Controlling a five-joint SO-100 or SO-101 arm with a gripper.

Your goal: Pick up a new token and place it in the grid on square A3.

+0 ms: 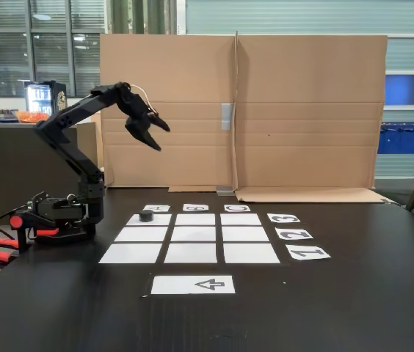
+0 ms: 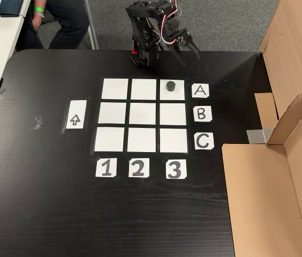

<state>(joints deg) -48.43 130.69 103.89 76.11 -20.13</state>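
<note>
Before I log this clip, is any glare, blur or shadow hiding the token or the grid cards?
Fixed view: even indoor light, faint sheen on the dark table, token small but sharp, far cards foreshortened. Other view: flat overhead light, grid and token crisp, cards legible; the end effector is slightly soft, its jaws apart.

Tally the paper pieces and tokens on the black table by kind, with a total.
Blank white grid cells: 9
Letter cards: 3
Number cards: 3
Arrow strip: 1
Dark tokens: 1, on the corner cell by the A and 3 cards
Total: 17
</note>
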